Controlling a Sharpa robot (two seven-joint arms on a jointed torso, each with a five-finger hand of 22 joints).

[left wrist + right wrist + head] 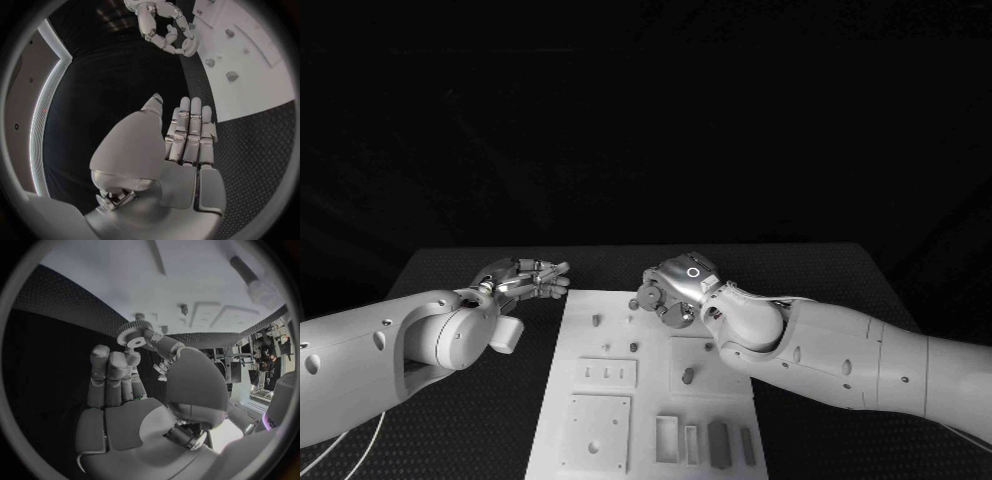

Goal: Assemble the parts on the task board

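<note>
Gear [132,335] pinched in right hand [672,293] above the board [653,400]'s far end; left hand [524,277], fingers straight and empty, hovers over the counter [473,270] beside it.

Robot lab — black table [473,270], white task board [646,400].
</note>
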